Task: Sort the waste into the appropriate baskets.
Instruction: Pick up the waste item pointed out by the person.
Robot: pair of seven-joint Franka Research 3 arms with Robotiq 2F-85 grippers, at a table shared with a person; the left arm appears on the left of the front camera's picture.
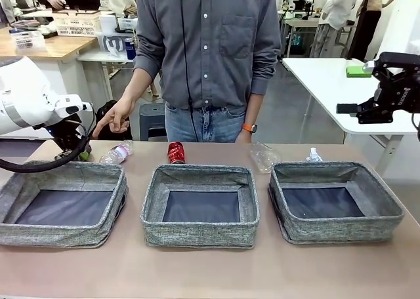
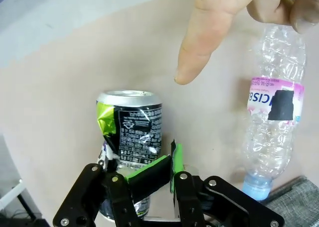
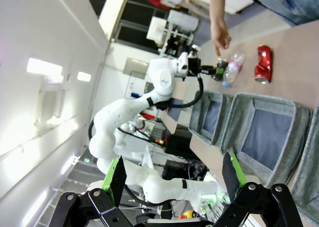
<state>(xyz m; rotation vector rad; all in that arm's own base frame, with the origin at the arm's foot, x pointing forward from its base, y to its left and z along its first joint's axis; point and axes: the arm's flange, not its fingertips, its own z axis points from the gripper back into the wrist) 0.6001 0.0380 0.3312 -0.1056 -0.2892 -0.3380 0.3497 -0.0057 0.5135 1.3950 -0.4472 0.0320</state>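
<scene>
White table (image 1: 321, 82) right, wooden desk (image 1: 52, 48) left, grey floor (image 1: 289, 112)

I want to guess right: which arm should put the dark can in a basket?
Left. The left gripper is shut at the dark can, beside the left basket; the right gripper hangs open, high, far away.

My left gripper (image 2: 169, 160) is black with bright green pads, and my right gripper (image 3: 174, 160) wears the same black and green. My left arm (image 1: 26, 99) is white. The dark can (image 2: 130, 132) is black with fine white print, a yellow-green patch and a silver top. The bottle (image 2: 273, 112) is clear, with a pink-and-white label bearing a black square, and a pale blue cap. The other can (image 1: 176, 153) is red. The baskets (image 1: 62, 237) (image 1: 200, 237) (image 1: 335, 230) are grey woven cloth with dark bottoms. The table (image 1: 210, 273) is light brown. The person's shirt (image 1: 203, 43) is grey, the jeans (image 1: 197, 125) blue, the wristband (image 1: 249, 128) orange.
</scene>
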